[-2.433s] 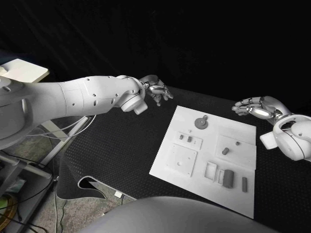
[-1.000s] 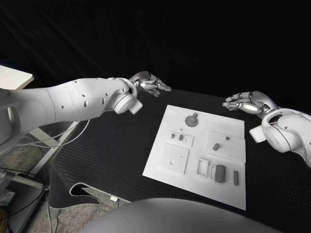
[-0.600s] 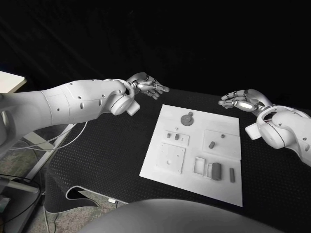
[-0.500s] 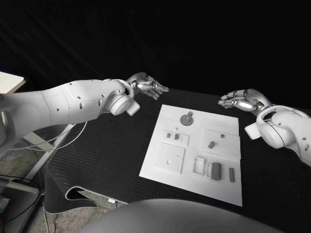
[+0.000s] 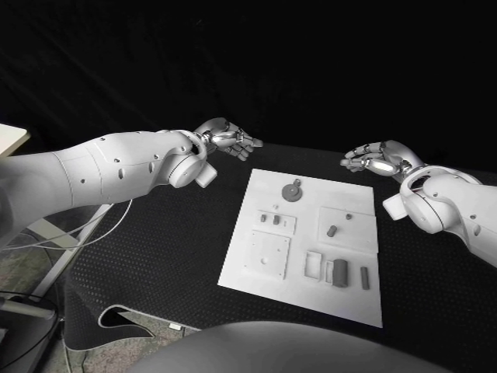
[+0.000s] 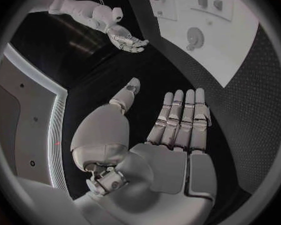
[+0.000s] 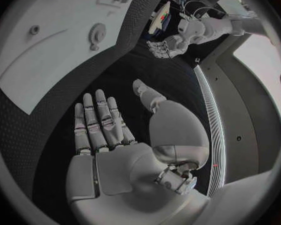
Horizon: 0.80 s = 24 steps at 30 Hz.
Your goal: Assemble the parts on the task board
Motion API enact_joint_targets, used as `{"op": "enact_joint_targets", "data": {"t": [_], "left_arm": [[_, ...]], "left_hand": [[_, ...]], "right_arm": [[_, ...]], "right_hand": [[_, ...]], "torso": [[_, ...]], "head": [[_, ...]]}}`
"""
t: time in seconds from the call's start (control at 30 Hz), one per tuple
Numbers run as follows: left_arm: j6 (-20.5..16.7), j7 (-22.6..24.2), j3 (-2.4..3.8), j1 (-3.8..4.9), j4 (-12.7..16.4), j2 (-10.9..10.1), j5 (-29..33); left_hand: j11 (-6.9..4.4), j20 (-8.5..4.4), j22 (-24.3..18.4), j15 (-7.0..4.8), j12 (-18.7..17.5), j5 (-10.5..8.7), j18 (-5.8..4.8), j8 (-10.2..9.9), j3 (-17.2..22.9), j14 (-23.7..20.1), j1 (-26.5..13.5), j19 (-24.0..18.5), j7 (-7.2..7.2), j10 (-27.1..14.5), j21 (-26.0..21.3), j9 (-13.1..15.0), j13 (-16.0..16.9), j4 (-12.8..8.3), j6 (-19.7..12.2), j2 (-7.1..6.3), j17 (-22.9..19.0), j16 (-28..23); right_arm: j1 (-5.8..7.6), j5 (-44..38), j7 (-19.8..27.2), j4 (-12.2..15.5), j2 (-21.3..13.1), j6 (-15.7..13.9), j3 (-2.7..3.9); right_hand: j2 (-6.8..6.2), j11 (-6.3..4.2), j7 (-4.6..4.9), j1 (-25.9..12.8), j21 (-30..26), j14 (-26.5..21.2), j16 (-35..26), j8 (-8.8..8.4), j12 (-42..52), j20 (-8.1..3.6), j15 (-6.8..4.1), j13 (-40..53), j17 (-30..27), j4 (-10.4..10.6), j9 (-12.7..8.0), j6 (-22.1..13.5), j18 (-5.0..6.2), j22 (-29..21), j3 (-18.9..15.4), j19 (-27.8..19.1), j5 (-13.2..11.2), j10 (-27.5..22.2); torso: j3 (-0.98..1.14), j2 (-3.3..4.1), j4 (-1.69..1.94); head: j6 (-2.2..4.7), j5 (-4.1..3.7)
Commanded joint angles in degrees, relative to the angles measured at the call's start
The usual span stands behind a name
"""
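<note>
The white task board (image 5: 314, 300) lies flat in the middle of the black table. On it are a round toothed part (image 5: 290, 190), two small pieces (image 5: 270, 219), one piece (image 5: 331, 230) and some darker bars (image 5: 339, 272). My left hand (image 5: 228, 140) hovers beyond the board's far left corner, fingers straight and apart, holding nothing. My right hand (image 5: 372, 158) hovers beyond the far right corner, fingers loosely spread, also holding nothing. The left wrist view shows the left hand (image 6: 178, 135) with a flat bare palm, and the right wrist view shows the right hand (image 7: 109, 135) the same way.
Black dotted matting (image 5: 159, 241) covers the table around the board. The table's front left edge (image 5: 103, 311) drops off near a metal frame. Each wrist view shows the board (image 6: 240, 45) (image 7: 40, 60) a short way ahead of the fingers.
The whole head view has shifted, so the camera moved. The left hand's fingers have straightened from a curled pose. Both hands stay beyond the board's far corners.
</note>
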Motion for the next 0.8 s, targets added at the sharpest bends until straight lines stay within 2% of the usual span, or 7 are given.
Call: {"op": "enact_joint_targets", "data": {"t": [0.03, 0.2, 0.23, 0.27, 0.43, 0.77, 0.8], "left_arm": [[0.5, 2.3, 0.04, 0.08, -0.2, 0.3, 1.6], [0.5, 3.1, 0.05, 0.07, -0.6, 0.9, 2.4], [0.7, 3.3, 0.05, 0.07, -0.7, 0.9, 2.6], [0.9, 3.3, 0.05, 0.07, -0.8, 1.0, 2.7], [1.2, 3.5, 0.05, 0.07, -1.3, 1.4, 3.0], [1.4, 3.9, 0.04, 0.06, -1.6, 1.6, 3.6], [1.5, 3.9, 0.04, 0.06, -1.7, 1.7, 3.7]], "left_hand": [[0.06, 0.07, -0.1, -0.01, -0.4, -0.04, 0.75, 0.2, -0.2, 0.5, 0.2, 0.6, 0.44, 0.6, -0.3, -0.1, -0.1, -0.1, 0.3, 0.74, 0.1, 0.0], [-0.12, -0.15, -0.4, -0.27, -0.7, -0.04, 0.71, 0.2, -0.4, 1.3, 0.2, 1.3, 0.41, 1.3, -0.3, -0.2, -0.2, -0.1, 0.4, 1.24, 0.2, 0.1], [-0.13, -0.2, -0.5, -0.31, -0.7, -0.04, 0.71, 0.2, -0.4, 1.4, 0.3, 1.4, 0.4, 1.4, -0.4, -0.3, -0.2, -0.2, 0.5, 1.36, 0.3, 0.1], [-0.15, -0.24, -0.5, -0.35, -0.8, -0.04, 0.7, 0.2, -0.4, 1.5, 0.4, 1.5, 0.4, 1.5, -0.4, -0.3, -0.2, -0.2, 0.5, 1.5, 0.3, 0.1], [-0.28, -0.38, -0.8, -0.49, -0.9, -0.03, 0.63, 0.2, -0.5, 1.9, 0.5, 1.9, 0.37, 2.0, -0.4, -0.4, -0.3, -0.2, 0.6, 1.98, 0.4, 0.0], [-0.47, -0.63, -1.1, -0.71, -1.2, -0.03, 0.55, 0.2, -0.6, 2.5, 0.6, 2.6, 0.34, 2.7, -0.5, -0.6, -0.3, -0.1, 0.8, 2.65, 0.5, 0.0], [-0.48, -0.64, -1.1, -0.71, -1.2, -0.03, 0.54, 0.2, -0.7, 2.5, 0.6, 2.6, 0.34, 2.7, -0.5, -0.6, -0.3, -0.1, 0.8, 2.68, 0.5, 0.0]], "right_arm": [[-0.02, 0.6, 1.7, -0.2, 0.0, -1.4, 0.01], [-0.05, 1.5, 2.7, -0.3, 0.0, -3.8, 0.01], [-0.05, 1.7, 2.9, -0.3, 0.0, -4.1, 0.01], [-0.05, 1.8, 3.1, -0.3, 0.0, -4.4, 0.01], [-0.07, 3.7, 3.7, -0.9, 0.0, -5.0, 0.02], [-0.07, 4.1, 4.0, -1.0, -0.3, -5.1, 0.02], [-0.07, 4.1, 4.0, -1.0, -0.3, -5.1, 0.02]], "right_hand": [[-0.16, 0.13, 3.75, -0.7, -0.3, 0.3, -0.3, 0.32, -0.3, 0.16, 0.05, -0.1, 0.1, 0.2, -0.1, -0.5, 1.1, 0.1, -0.2, 0.4, -0.1, 0.3], [0.03, 0.11, 3.74, -0.7, -0.4, 0.3, -0.3, 0.36, -0.3, 0.15, 0.02, -0.1, 0.1, 0.4, -0.1, -0.4, 1.14, 0.2, -0.1, 0.5, -0.1, 0.3], [0.08, 0.11, 3.74, -0.8, -0.4, 0.4, -0.2, 0.37, -0.3, 0.15, 0.02, -0.1, 0.1, 0.4, -0.1, -0.4, 1.15, 0.2, -0.1, 0.5, -0.1, 0.3], [0.15, 0.1, 3.73, -0.8, -0.4, 0.4, -0.2, 0.38, -0.3, 0.14, 0.01, -0.1, 0.1, 0.4, -0.1, -0.4, 1.17, 0.2, 0.0, 0.6, -0.1, 0.3], [0.21, 0.1, 3.72, -0.8, -0.4, 0.4, -0.2, 0.4, -0.3, 0.13, -0.01, -0.1, 0.1, 0.4, -0.1, -0.4, 1.19, 0.2, 0.0, 0.6, -0.1, 0.3], [0.24, 0.1, 3.71, -0.7, -0.5, 0.5, -0.2, 0.41, -0.3, 0.13, -0.02, -0.1, 0.1, 0.4, -0.1, -0.4, 1.21, 0.2, 0.0, 0.6, -0.1, 0.3], [0.24, 0.1, 3.71, -0.7, -0.5, 0.5, -0.2, 0.41, -0.3, 0.13, -0.03, -0.1, 0.1, 0.4, -0.1, -0.4, 1.21, 0.2, 0.0, 0.6, -0.1, 0.3]], "torso": [[-0.03, 0.01, 0.05], [-0.07, 0.06, 0.1], [-0.07, 0.06, 0.11], [-0.05, 0.06, 0.05], [0.03, 0.07, 0.05], [0.03, 0.13, 0.14], [0.03, 0.14, 0.14]], "head": [[0.43, -1.19], [0.91, -2.58], [1.0, -3.29], [1.1, -3.45], [1.44, -5.0], [1.52, -5.57], [1.34, -5.76]]}}
